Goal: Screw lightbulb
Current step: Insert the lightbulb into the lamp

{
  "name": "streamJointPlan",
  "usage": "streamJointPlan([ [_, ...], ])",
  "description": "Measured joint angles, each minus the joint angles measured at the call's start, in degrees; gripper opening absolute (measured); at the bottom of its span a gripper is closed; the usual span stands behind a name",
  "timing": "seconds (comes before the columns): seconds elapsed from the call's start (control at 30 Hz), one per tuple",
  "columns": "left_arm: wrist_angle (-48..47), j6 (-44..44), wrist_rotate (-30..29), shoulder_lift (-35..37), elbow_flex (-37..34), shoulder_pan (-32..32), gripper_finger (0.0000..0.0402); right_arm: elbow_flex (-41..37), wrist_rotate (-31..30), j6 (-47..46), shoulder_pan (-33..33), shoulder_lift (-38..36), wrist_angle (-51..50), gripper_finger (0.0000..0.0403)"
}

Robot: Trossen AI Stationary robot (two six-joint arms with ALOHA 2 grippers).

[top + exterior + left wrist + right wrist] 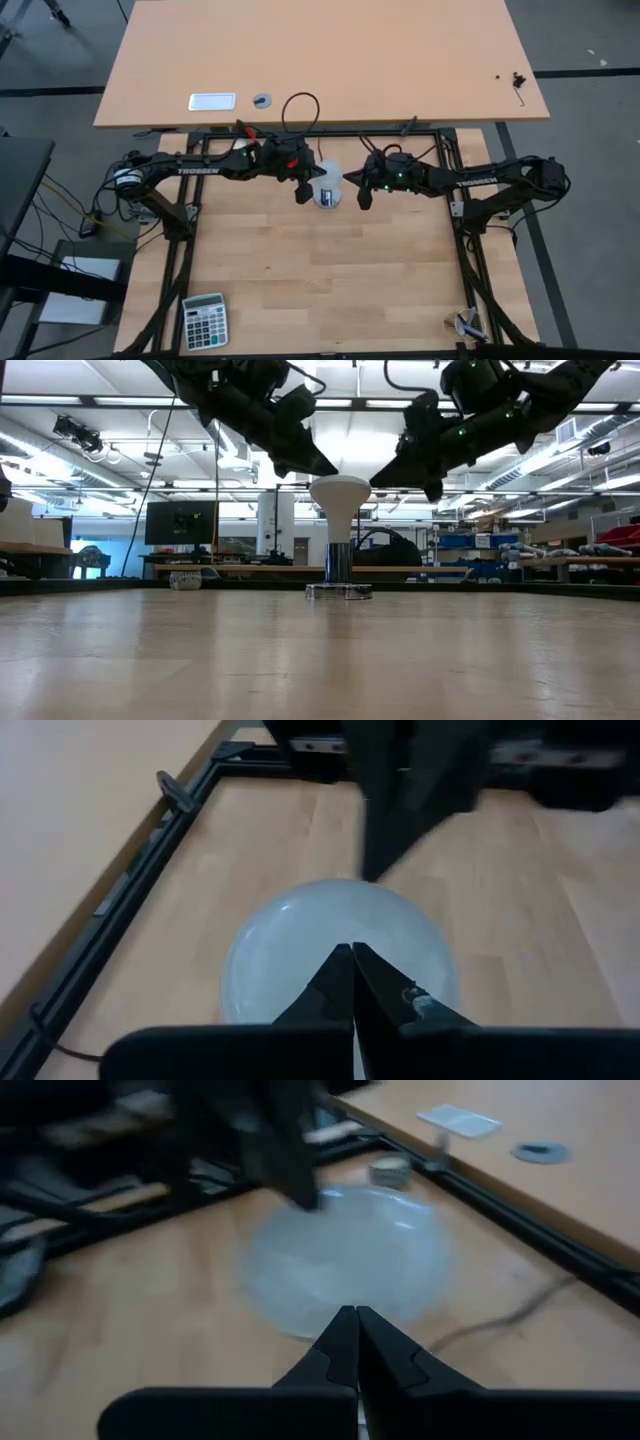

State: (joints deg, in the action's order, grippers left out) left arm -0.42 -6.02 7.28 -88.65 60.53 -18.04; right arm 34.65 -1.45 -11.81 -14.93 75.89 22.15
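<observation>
The white lightbulb (340,495) stands upright, dome up, at the middle of the table's far side, also seen from above (327,184). Its narrow base sits in a round silver socket disc (338,591). My left gripper (328,468) is shut and slants down from the left, its tips at the dome's upper left edge, and the dome (300,950) fills the middle of the left wrist view. My right gripper (432,490) is shut and slants down from the right, clear of the dome, which shows just beyond its tips (350,1260). My left gripper has its shut fingertips (322,463) right above the left side of the bulb's dome top (332,482), slanting down from the table's left. Whether they touch the dome, I cannot tell.
A calculator (205,320) lies at the near left corner and a small object (468,324) at the near right. A black frame rail (340,133) runs along the far edge. Behind it, a second table (400,60) holds a white plate (212,101) and a grey disc (261,100).
</observation>
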Motion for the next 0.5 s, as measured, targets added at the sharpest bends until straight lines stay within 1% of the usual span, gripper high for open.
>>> streamJointPlan([
  [0.17,0.64,-0.06,-0.36,-0.85,0.16,-0.05,0.0000,0.00,5.77,0.00,1.26,-0.03,1.43,0.0009],
  [0.23,0.24,-0.06,-0.36,-0.85,0.20,-0.07,0.0000,0.00,5.92,0.17,1.76,-0.40,0.99,0.0009],
  [0.3,0.23,-0.06,-0.38,-0.87,0.20,-0.13,0.0000,0.00,2.72,0.79,1.87,-1.36,0.07,0.0009],
  [0.4,0.09,-0.09,-0.38,-0.87,0.20,-0.11,0.0000,0.00,-4.94,1.86,1.24,-2.62,-0.21,0.0009],
  [0.43,0.00,-0.10,-0.39,-0.86,0.16,-0.12,0.0000,0.00,-6.33,2.40,0.66,-2.80,-0.43,0.0009],
  [0.5,-0.18,-0.14,-0.30,-0.83,0.15,-0.13,0.0000,0.00,-6.68,2.97,-0.72,-2.85,-0.38,0.0009],
])
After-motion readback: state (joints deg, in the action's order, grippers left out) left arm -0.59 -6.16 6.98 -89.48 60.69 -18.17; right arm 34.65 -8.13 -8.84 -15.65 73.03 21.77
